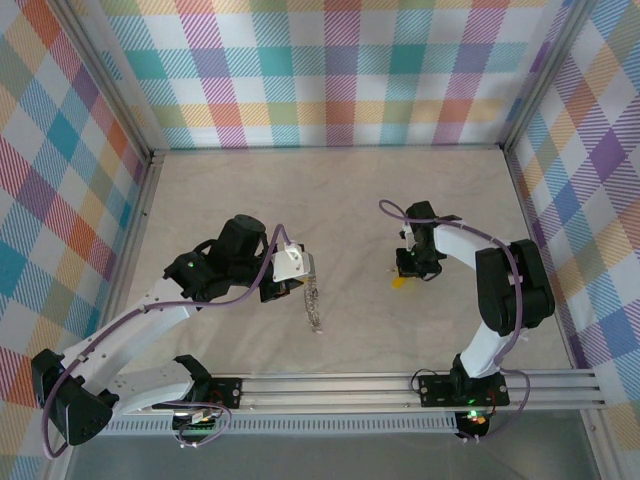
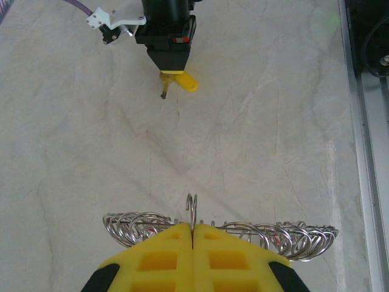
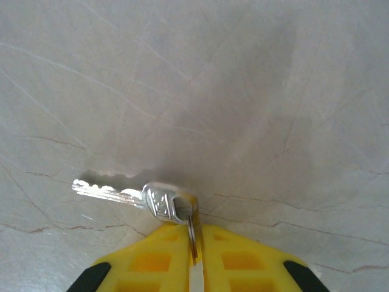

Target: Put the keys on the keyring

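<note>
The keyring (image 2: 140,224) is a silvery chain of coiled wire loops hanging above the table, with a bit of red showing inside its right part. My left gripper (image 2: 193,228) is shut on one upright loop at its middle. From above, the keyring (image 1: 315,305) trails down from the left gripper (image 1: 304,268). My right gripper (image 3: 196,234) is part open around the head end of a key (image 3: 159,199) with a yellow head. Its silver blade points left, on the table. In the left wrist view the right gripper (image 2: 170,64) is at that key (image 2: 181,82) well beyond the keyring.
The pale marbled tabletop (image 1: 340,190) is walled by checked panels on three sides. An aluminium rail (image 1: 400,388) carrying both arm bases runs along the near edge. The right arm's purple cable (image 1: 392,212) loops above its wrist.
</note>
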### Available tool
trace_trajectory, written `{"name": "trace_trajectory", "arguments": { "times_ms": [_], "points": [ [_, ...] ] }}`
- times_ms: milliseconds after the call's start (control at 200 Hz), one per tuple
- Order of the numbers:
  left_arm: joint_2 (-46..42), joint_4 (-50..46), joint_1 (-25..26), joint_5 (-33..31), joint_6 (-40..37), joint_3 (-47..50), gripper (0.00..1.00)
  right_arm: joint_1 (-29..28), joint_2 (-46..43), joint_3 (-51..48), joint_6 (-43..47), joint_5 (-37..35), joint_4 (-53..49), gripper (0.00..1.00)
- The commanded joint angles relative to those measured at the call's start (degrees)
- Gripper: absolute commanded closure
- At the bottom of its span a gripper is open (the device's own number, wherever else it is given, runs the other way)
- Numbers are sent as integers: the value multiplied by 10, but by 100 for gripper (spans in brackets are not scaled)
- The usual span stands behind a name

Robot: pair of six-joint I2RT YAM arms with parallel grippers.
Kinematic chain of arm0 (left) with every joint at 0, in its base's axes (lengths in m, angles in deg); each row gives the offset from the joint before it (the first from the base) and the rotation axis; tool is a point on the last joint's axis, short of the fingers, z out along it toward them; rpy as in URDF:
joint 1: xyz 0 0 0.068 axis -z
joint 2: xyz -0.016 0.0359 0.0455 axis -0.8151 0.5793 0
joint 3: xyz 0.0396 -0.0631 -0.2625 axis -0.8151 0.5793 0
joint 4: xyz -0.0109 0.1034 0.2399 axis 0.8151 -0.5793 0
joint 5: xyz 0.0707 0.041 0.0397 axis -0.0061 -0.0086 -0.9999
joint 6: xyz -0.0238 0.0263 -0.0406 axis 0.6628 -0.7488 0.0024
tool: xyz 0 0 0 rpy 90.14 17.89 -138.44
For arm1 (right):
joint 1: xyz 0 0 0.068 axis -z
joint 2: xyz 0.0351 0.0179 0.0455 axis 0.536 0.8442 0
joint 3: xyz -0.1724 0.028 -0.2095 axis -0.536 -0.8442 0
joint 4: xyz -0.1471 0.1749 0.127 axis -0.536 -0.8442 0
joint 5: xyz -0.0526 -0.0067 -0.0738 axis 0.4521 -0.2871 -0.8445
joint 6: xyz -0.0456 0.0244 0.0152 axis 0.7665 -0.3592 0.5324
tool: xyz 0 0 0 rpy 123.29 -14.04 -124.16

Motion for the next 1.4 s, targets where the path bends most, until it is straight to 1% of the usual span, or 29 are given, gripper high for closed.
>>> {"name": "trace_trajectory", "arguments": {
  "times_ms": [0,70,135,265,445,655,715,765,845,895,990,1090,1150,1220,1325,1395],
  "points": [
    [-1,17,-8,16,9,-15,100,-4,-7,-1,4,-4,-1,82],
    [0,16,-7,16,9,-16,100,-4,-9,-2,3,-6,1,77],
    [1,16,-7,16,9,-17,100,-3,-12,-3,2,-9,5,77],
    [3,15,-7,17,8,-17,100,-4,-15,-2,3,-8,9,78],
    [2,15,-7,17,9,-16,100,-4,-8,-2,1,-8,11,84],
    [1,14,-7,16,9,-15,100,-4,-10,-6,0,-9,16,84],
    [2,14,-7,17,10,-15,100,-4,-11,-4,0,-10,16,81],
    [2,14,-7,17,10,-15,100,-4,-12,-4,1,-13,17,76],
    [2,14,-7,18,11,-16,100,-5,-12,-2,0,-13,18,75],
    [4,16,-7,19,12,-15,100,-5,-12,-1,0,-12,18,77],
    [4,16,-7,21,13,-16,100,-5,-10,1,0,-11,16,83],
    [4,16,-7,20,13,-16,100,-6,-7,1,-1,-11,15,85],
    [4,16,-7,20,13,-16,100,-7,-7,0,-1,-11,15,87],
    [5,15,-8,20,13,-16,100,-7,-8,0,-2,-11,15,89],
    [5,15,-7,21,13,-17,100,-9,-12,0,-1,-11,14,88],
    [6,14,-7,21,13,-17,100,-9,-14,1,0,-8,12,83]
  ]
}}
